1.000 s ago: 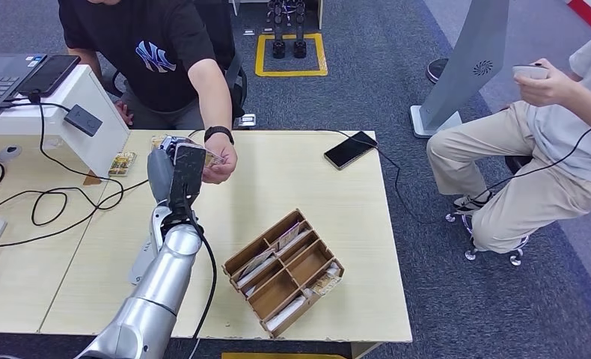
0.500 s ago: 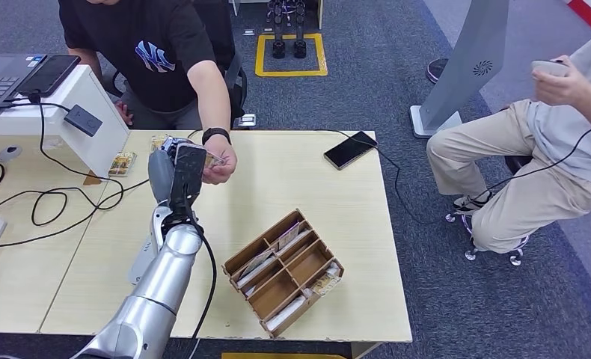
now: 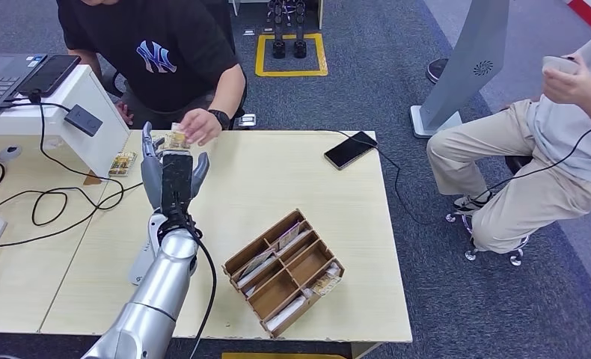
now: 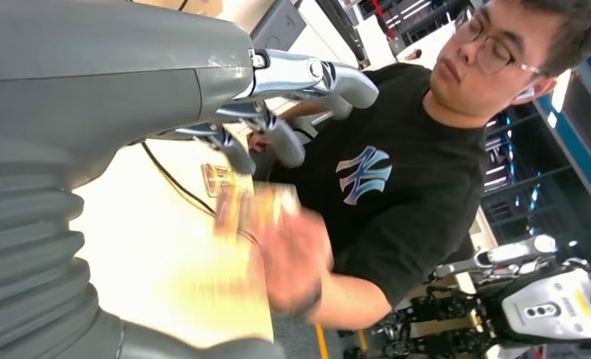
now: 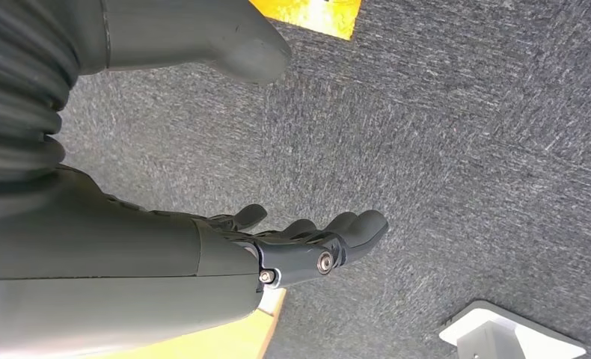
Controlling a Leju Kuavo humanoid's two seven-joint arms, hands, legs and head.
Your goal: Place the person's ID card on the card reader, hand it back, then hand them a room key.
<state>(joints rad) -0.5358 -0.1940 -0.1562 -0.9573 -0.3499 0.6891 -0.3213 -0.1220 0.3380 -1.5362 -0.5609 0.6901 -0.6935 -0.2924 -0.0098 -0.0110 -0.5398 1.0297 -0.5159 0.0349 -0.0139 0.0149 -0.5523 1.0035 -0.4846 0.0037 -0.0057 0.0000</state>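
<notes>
Left hand [image 3: 174,173] raised over the surface [image 3: 277,179], fingers spread, holding nothing. Card [image 3: 176,140] is in the person's hand [image 3: 197,125] just beyond it. Right hand [image 5: 307,247] hangs slack and empty over carpet. Card looks thin, stiff, light, slick: pinch by an edge.

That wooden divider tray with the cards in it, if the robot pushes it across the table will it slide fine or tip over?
The wooden divider tray looks low and wide and sits flat on the table, so it would likely slide rather than tip. Its thin partitions suggest it is light and somewhat fragile. The cards lean loosely in the slots, so a sharp push might shift them.
</notes>
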